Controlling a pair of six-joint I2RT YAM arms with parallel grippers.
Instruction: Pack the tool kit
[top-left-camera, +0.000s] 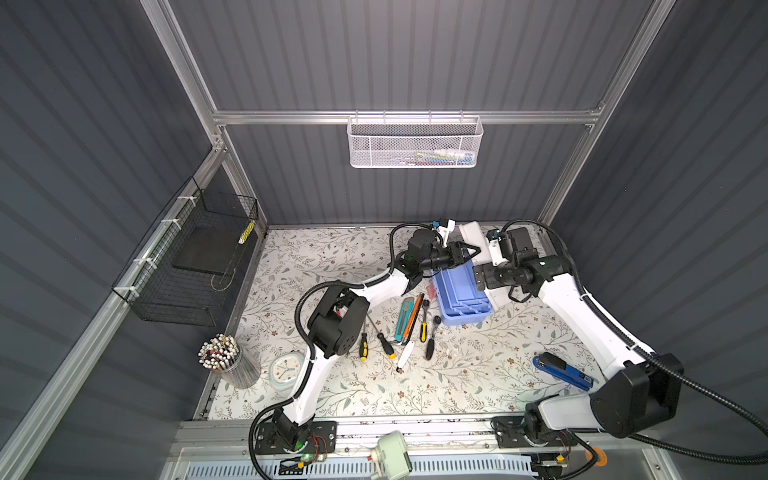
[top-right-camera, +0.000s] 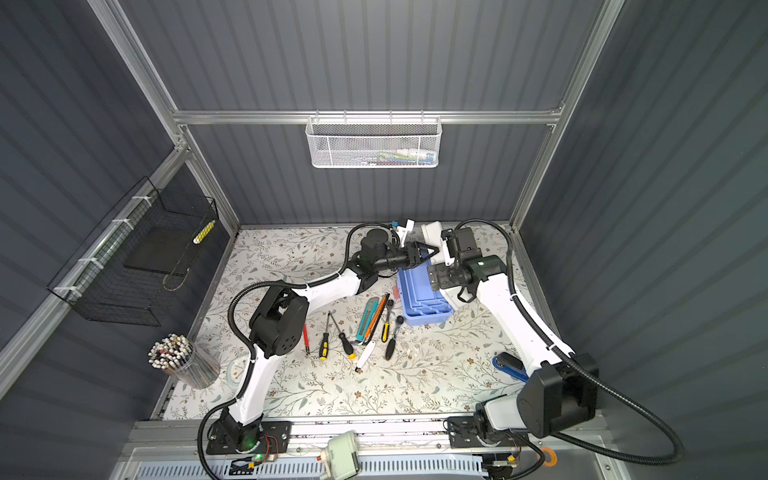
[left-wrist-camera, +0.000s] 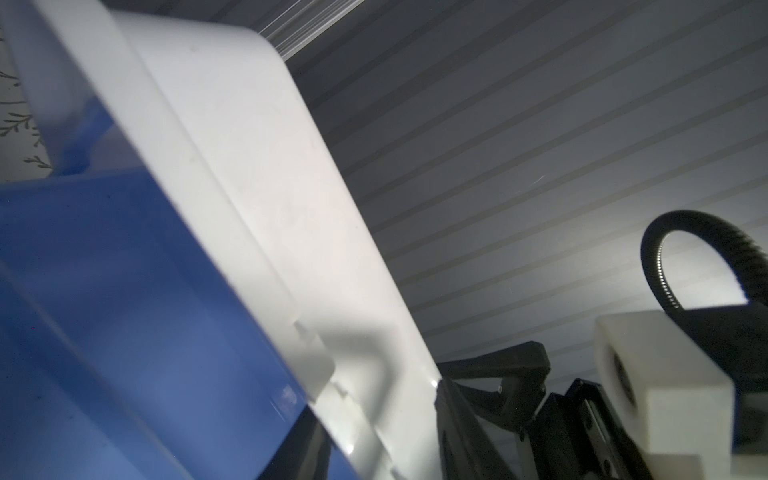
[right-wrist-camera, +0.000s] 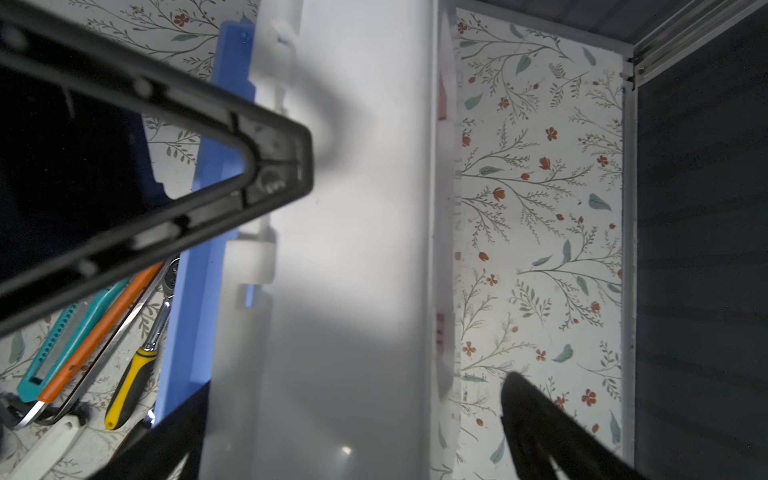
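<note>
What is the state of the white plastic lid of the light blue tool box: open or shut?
Open. In both top views the white plastic lid stands raised beside the blue inner trays, which lie uncovered.

White lid (top-left-camera: 470, 233) partly hidden; basket (top-left-camera: 374, 145) contents too small, perhaps pens.

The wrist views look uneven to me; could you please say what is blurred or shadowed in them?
Left wrist view: white lid and blue tray are close and soft-focused. Right wrist view: a grey shadow crosses the lid, while the floral table is sharp.
</note>
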